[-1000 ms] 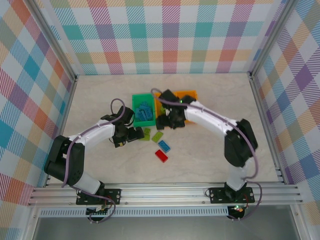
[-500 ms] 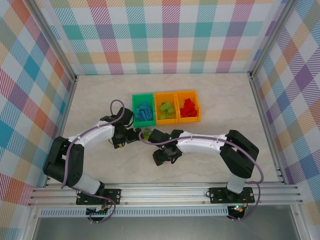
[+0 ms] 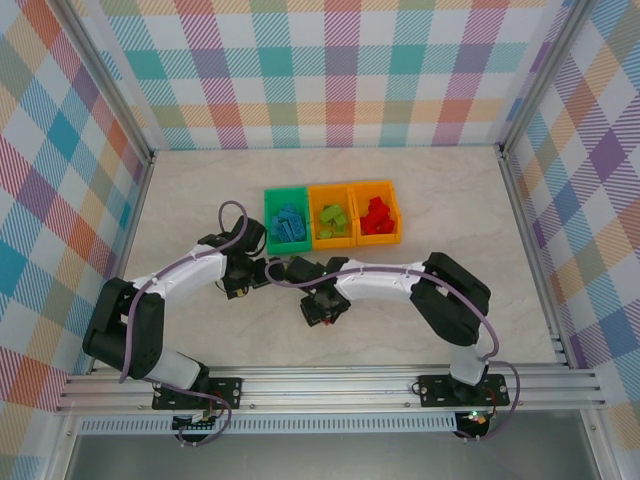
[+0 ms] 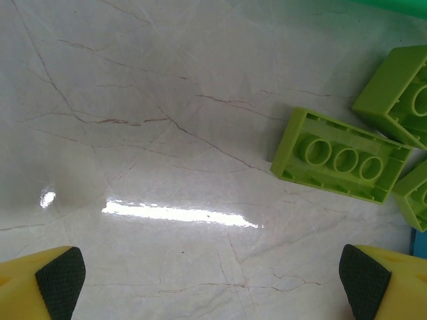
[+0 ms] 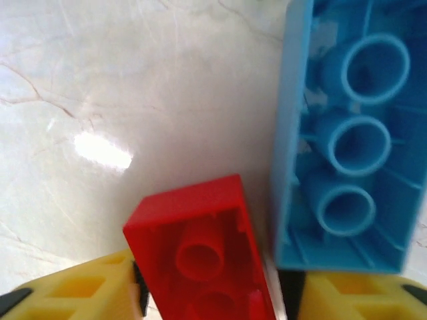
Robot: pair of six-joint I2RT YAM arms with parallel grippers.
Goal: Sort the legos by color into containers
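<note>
The left arm [image 3: 190,268] lies bent, with the left gripper [image 4: 213,287] spread wide. The right arm [image 3: 385,280] reaches leftward; the right gripper [image 5: 217,290] points down, jaws half apart.

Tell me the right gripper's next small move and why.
Probably finish closing the right gripper on the red brick. It lies underside up between the yellow fingers, but a firm grip on both sides is not plain yet, and the blue brick lies close beside it, so squeezing before lifting seems safest.
</note>
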